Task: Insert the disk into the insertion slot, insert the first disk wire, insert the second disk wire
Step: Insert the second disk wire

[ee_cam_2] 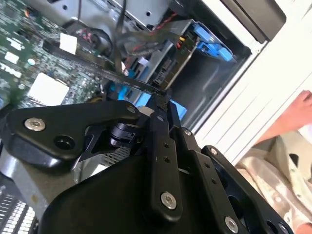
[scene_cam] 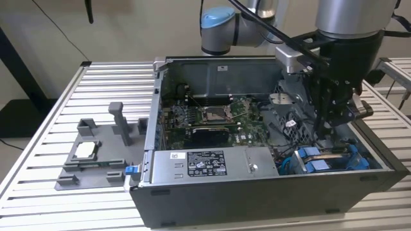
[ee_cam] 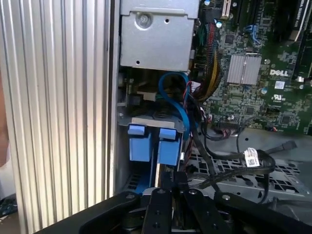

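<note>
My gripper reaches down into the open computer case at the exterior view's right, just above the insertion slot. In both wrist views the black fingers meet at the tip, shut on the end of a flat black disk wire that runs back over the motherboard. Two blue plastic tabs sit at the grey slot's mouth, right ahead of my gripper. The disk's body is hidden, so I cannot tell whether those tabs belong to it. A blue cable loops beside the slot.
The labelled silver power-supply box fills the case's front, with the motherboard behind it. Black wires with a white tag lie over the perforated floor. A grey fixture rests on the slatted table. A person's hand is beyond the case wall.
</note>
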Controlling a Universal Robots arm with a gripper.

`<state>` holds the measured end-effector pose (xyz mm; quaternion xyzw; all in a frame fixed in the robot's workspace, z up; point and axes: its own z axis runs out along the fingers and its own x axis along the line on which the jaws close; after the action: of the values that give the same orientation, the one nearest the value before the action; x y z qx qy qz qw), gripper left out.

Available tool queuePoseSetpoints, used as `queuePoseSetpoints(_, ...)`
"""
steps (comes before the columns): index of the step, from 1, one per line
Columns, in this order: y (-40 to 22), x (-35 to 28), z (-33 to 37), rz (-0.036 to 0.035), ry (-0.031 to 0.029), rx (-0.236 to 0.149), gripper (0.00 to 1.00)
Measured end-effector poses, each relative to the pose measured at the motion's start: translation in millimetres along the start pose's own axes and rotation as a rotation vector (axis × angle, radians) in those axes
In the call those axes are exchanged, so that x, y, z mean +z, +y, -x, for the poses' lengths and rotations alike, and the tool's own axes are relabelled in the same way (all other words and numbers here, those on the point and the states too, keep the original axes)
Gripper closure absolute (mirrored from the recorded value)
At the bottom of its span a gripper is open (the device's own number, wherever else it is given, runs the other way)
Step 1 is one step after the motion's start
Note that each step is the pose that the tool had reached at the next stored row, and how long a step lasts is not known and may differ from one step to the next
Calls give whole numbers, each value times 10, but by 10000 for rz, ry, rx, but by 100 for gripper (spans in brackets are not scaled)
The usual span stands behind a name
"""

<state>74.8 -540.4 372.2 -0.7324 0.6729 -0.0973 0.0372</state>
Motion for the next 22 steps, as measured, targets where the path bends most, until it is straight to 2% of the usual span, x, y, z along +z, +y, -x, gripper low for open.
queuePoseSetpoints(4,-7,3,-12,-54,-720,141,84)
queuePoseSetpoints(5,-17,7,-24,-19,-796,154,84)
queuePoseSetpoints(6,-35,11,-33,96,-809,151,84)
queuePoseSetpoints(10,-113,30,-58,669,-858,128,84)
queuePoseSetpoints(16,-256,62,-91,1393,-918,103,84)
queuePoseSetpoints(19,-339,81,-112,1682,-942,91,84)
queuePoseSetpoints(21,-392,94,-136,1830,-953,86,84)
queuePoseSetpoints(22,-408,102,-151,1875,-957,84,84)
